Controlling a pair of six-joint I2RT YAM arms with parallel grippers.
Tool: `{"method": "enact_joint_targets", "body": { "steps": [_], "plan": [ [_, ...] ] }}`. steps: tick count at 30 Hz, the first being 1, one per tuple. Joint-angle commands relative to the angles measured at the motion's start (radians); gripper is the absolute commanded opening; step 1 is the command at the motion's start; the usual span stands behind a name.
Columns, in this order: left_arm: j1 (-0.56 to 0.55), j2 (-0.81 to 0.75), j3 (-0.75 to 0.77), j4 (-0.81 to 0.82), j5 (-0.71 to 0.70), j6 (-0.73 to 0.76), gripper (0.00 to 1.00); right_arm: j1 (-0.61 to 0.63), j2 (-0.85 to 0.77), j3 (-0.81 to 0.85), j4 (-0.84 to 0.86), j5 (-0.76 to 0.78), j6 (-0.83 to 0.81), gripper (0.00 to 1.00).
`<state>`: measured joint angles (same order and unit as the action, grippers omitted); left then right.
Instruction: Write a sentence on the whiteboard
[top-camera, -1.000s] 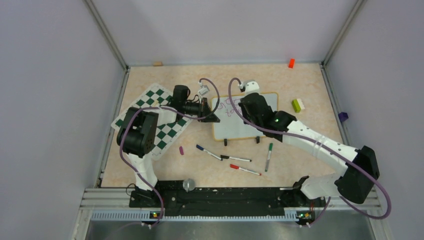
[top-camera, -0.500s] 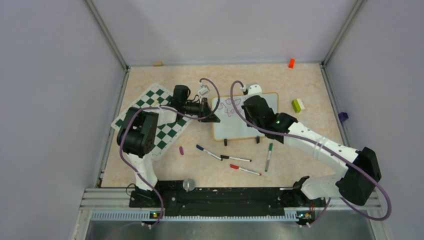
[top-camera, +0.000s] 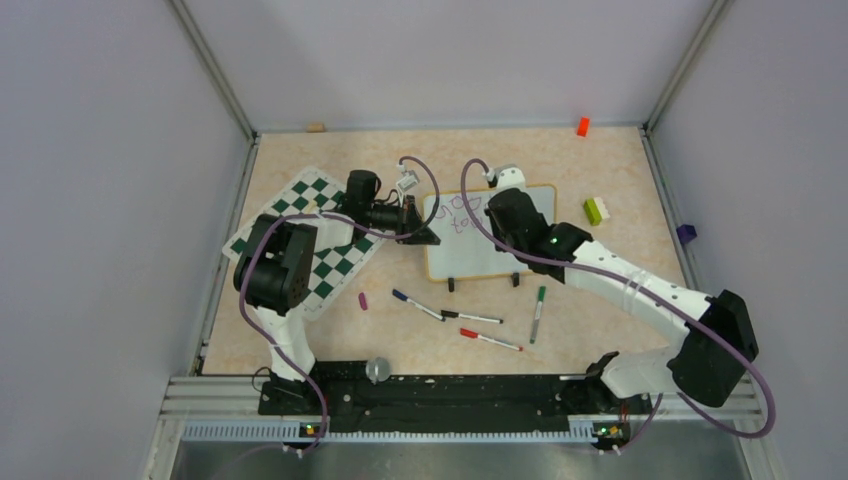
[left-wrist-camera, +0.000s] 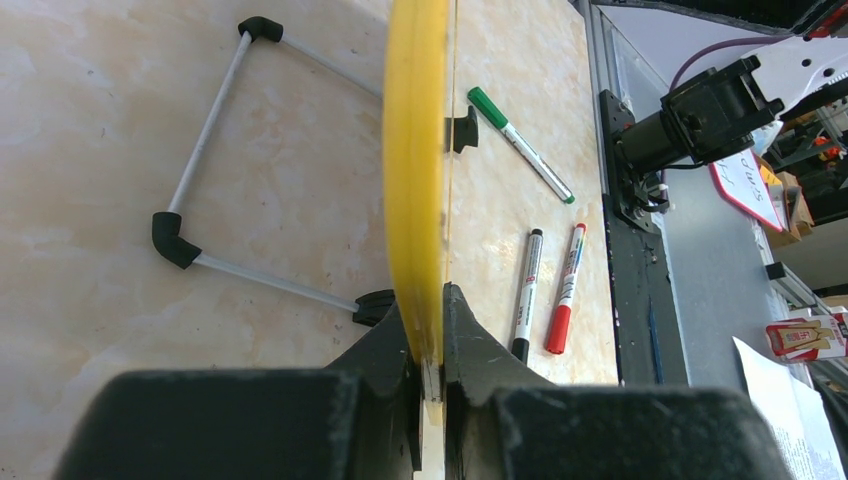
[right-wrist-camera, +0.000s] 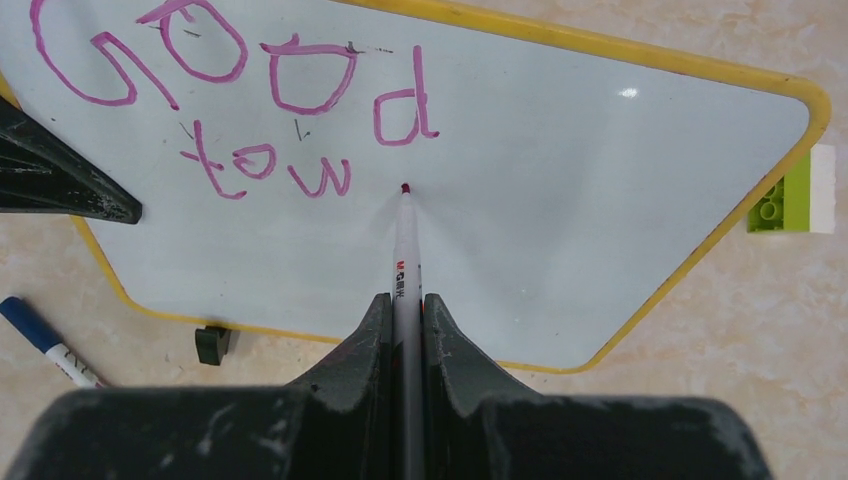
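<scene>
Two claws grip: the right claw is clamped on a marker, its tip touching the whiteboard near the middle, likely to extend the sentence, which reads "Good tow". The left claw pinches the board's 9 o'clock edge, seemingly steadying it mid-table.

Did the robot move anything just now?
The right tool, gripping the marker, slid a little rightward along the whiteboard, uncovering more of the purple sentence. The left tool stayed clamped on the whiteboard's edge; the loose pens didn't move.
</scene>
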<state>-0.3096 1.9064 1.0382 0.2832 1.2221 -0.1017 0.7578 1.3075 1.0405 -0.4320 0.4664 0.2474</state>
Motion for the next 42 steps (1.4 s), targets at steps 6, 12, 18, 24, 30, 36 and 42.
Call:
{"method": "enact_joint_targets", "body": {
  "steps": [6,12,18,24,30,36,42],
  "plan": [
    [-0.019,-0.003,-0.004,-0.047,-0.036,0.072,0.0,-0.011,0.041,0.057,0.052,0.0,0.005,0.0],
    [-0.018,-0.004,-0.004,-0.049,-0.037,0.073,0.0,-0.011,0.041,0.058,0.057,-0.025,0.007,0.0],
    [-0.019,-0.004,-0.004,-0.049,-0.037,0.073,0.0,-0.011,0.032,0.041,0.054,-0.049,0.007,0.0],
    [-0.019,-0.003,-0.004,-0.05,-0.039,0.073,0.0,-0.01,0.014,0.0,0.036,-0.072,0.016,0.0],
    [-0.018,-0.005,-0.004,-0.05,-0.038,0.073,0.0,-0.011,-0.005,-0.03,0.011,-0.067,0.019,0.0],
    [-0.019,-0.005,-0.004,-0.05,-0.038,0.073,0.0,-0.01,-0.006,-0.018,-0.016,0.001,0.016,0.0],
    [-0.019,-0.004,-0.004,-0.05,-0.038,0.073,0.0,-0.011,0.018,0.035,-0.015,0.028,0.008,0.0]
  ]
}}
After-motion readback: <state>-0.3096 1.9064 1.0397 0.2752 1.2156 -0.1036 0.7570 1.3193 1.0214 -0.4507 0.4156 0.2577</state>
